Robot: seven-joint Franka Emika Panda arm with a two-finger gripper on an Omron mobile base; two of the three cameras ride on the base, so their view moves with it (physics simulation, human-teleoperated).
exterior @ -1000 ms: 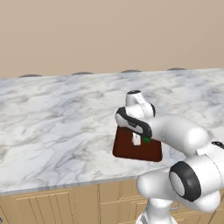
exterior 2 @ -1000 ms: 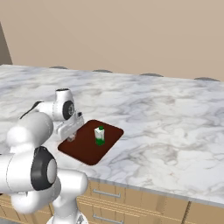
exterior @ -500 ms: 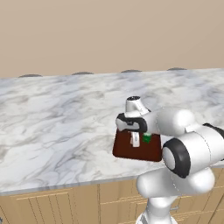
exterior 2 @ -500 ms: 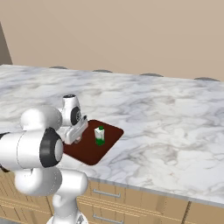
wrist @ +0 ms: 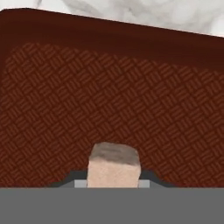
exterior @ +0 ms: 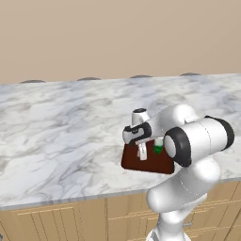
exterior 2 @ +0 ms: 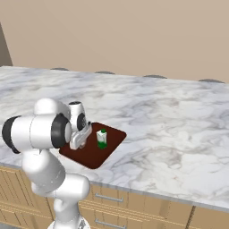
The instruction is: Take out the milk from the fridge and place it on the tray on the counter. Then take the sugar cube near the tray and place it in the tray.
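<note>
The dark reddish-brown tray (exterior: pixel 134 163) (exterior 2: pixel 91 156) lies on the marble counter (exterior: pixel 56 132) near its front edge. On the tray's right part stands the small green milk carton (exterior: pixel 158 147) (exterior 2: pixel 102 138), upright. My gripper (exterior: pixel 141 154) (exterior 2: pixel 82 144) points down over the tray's left part, left of the milk. In the hand view the gripper (wrist: pixel 113 183) is shut on the pale beige sugar cube (wrist: pixel 113 168), with the tray's woven floor (wrist: pixel 109 87) close beneath. The fridge is out of view.
Light wooden drawers (exterior 2: pixel 134 205) run under the counter's front edge. A beige wall (exterior: pixel 117 33) rises behind the counter. Bare marble (exterior 2: pixel 179 120) spreads left and right of the tray.
The arm has folded round, its elbow swinging forward. The gripper, still shut on the sugar cube, has shifted from the tray's left edge to over its floor and come lower.
</note>
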